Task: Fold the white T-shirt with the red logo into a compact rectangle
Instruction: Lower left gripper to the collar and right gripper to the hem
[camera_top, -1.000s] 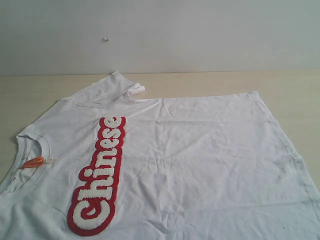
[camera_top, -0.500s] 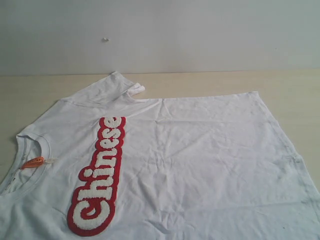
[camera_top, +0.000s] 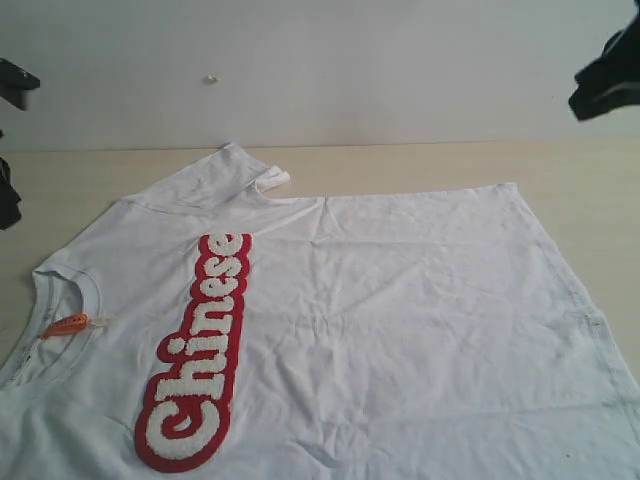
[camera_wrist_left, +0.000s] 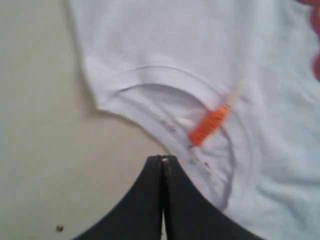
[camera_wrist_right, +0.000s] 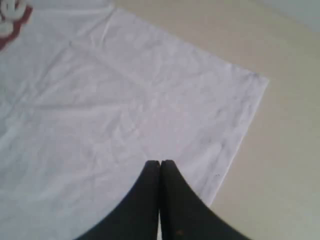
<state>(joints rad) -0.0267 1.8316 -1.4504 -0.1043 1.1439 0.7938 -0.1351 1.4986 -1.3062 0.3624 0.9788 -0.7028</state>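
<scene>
Left end effector (camera_wrist_left: 162, 159) near flat, creased white T-shirt (camera_top: 400, 300)

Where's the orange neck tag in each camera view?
Exterior view: the orange tag at the far left, inside the collar, left of the red logo.
Left wrist view: the tag lies inside the collar, just beyond the shut left gripper.
Right wrist view: not in it; only shirt and table.
Shared landmark: the red logo, cut off at the edge in both wrist views.
</scene>
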